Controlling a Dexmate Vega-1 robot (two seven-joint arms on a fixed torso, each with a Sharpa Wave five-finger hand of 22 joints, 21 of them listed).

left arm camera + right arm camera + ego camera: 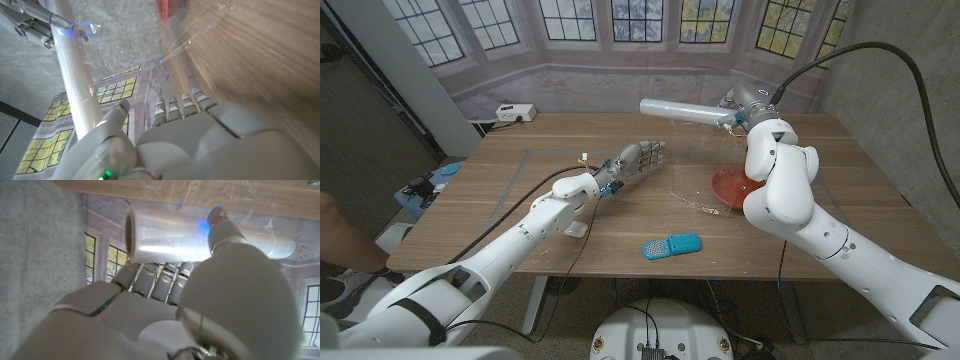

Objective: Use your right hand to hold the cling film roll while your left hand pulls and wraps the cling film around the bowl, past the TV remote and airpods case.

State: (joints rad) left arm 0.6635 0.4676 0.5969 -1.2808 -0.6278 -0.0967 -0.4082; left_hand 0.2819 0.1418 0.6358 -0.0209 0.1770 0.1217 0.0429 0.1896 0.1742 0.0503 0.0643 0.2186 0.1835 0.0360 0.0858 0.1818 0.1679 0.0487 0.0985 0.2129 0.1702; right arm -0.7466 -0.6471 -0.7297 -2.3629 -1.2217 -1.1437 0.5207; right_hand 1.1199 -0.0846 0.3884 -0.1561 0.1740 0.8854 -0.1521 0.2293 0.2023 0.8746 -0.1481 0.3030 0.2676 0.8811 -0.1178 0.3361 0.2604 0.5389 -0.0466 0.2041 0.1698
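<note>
Cling film roll: the cling film roll (685,111) is held up off the table at the far right, lying roughly level above the wood; a sheet of film (695,160) hangs from it toward the tabletop, its crinkled lower edge near the bowl.
Bowl: the red bowl (732,185) sits on the table (520,150) under the roll, partly hidden by the right forearm; whether film already covers it cannot be told.
Right hand: the right hand (740,112) is wrapped around one end of the roll — fingers behind the tube, thumb over the front in the right wrist view.
Left hand: the left hand (638,159) is raised mid-table, fingers extended close together, near the film's free edge; it is not pinching the film.
Step in hand: judged as the pull-out stage; wrapping not yet done.
Next move: likely calls for a firm pinch on the film's edge, then a steady draw over the bowl — the roll kept still.
Bystander: a blue TV remote (671,245) lies near the front edge, well apart from the bowl.
</note>
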